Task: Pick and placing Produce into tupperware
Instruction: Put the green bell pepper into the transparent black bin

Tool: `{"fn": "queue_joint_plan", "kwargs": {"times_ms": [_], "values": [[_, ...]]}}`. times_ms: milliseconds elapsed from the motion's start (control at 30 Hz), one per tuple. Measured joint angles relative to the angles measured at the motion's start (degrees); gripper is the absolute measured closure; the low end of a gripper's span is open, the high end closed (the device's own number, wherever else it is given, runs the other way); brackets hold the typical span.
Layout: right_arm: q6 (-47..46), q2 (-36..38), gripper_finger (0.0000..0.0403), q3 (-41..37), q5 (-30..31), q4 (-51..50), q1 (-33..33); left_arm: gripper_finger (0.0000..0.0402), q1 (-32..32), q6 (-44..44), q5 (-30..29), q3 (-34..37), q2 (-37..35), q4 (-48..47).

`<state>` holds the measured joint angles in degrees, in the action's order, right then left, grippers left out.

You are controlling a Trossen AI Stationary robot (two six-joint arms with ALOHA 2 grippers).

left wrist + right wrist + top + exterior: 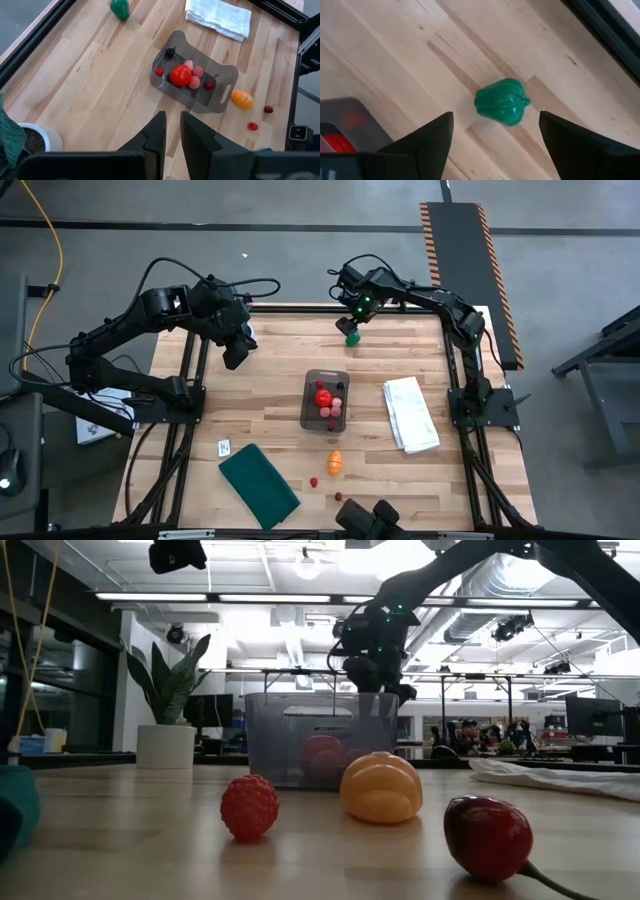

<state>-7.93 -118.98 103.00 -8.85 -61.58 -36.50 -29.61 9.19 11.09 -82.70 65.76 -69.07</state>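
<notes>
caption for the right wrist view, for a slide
Right hand open above the green toy pepper on the wooden table.

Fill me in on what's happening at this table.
The robot is sorting toy produce into the tupperware, which already holds a red ball and several small pieces. The right hand hangs open at the table's far edge, directly over a green pepper lying on the wood between its fingers, not gripped. The left hand waits above the table's far left side, holding nothing. An orange piece and small berries remain outside the container.
</notes>
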Motion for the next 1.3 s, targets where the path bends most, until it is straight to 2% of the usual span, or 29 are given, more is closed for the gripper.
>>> {"fn": "queue_joint_plan", "kwargs": {"times_ms": [467, 633, 933, 1067, 1300], "values": [[2.65, 0.0, 0.0114, 0.0, -0.93, 0.93, 0.01, 0.0356, 0.0, -0.13, 0.0, 0.0, 0.0, -0.12], [4.11, 0.0, 0.0094, 0.0, -1.16, 2.01, 0.16, 0.0356, 0.0, -0.12, 0.0, 0.0, -0.01, -0.14], [0.65, -2.15, 0.0047, 0.02, -0.07, 2.35, -0.23, 0.0356, 0.0, -0.11, 0.0, 0.0, 0.0, -0.48], [0.68, -3.11, 0.0043, 0.02, 2.34, 1.58, -0.23, 0.0356, 0.0, 0.11, 0.0, 0.0, 0.0, -0.58], [1.95, -4.9, 0.0043, 0.0, 2.39, 1.48, -0.23, 0.0356, 0.0, 0.09, 0.0, 0.0, -0.01, -0.58]]}}
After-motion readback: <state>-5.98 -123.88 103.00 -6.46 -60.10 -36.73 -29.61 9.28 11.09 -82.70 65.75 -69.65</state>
